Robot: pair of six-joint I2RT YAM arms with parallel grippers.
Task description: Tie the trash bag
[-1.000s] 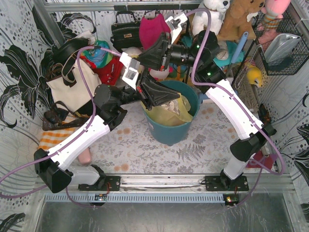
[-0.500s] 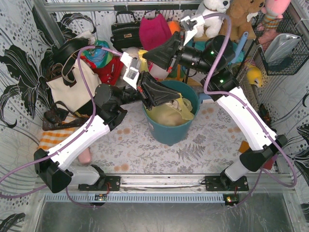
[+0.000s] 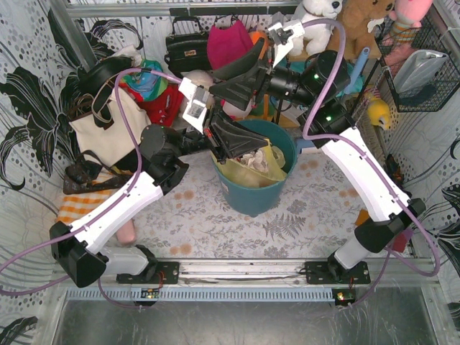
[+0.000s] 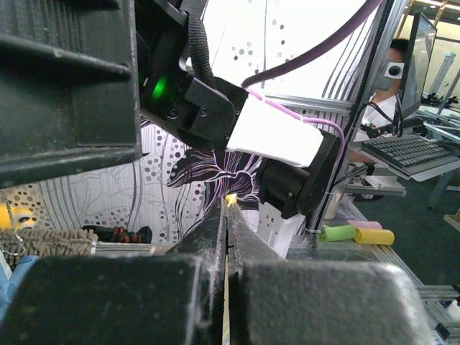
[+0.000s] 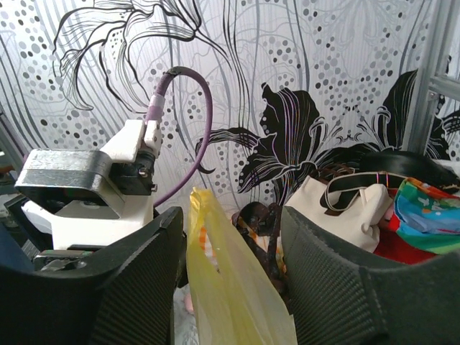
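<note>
Our left gripper (image 4: pixel 226 215) pinches the thin yellow-green plastic trash bag (image 5: pixel 223 280); its tail rises between our right gripper (image 5: pixel 231 215)'s parted, ungripping jaws.

Yellow-green trash bag (image 3: pixel 248 175); teal bin (image 3: pixel 251 200); cream tote bag (image 3: pixel 97 133) with dark straps; black-and-white floral walls (image 5: pixel 323 57).

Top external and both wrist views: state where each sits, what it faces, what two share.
Top external: above, behind the bases, looking down on teal bin and trash bag; both arms show.
Left wrist: along the shut left gripper toward the right arm's wrist.
Right wrist: past the open right gripper, bag between its fingers, toward the cream tote bag.
Shared: top and right wrist show bag and tote.
</note>
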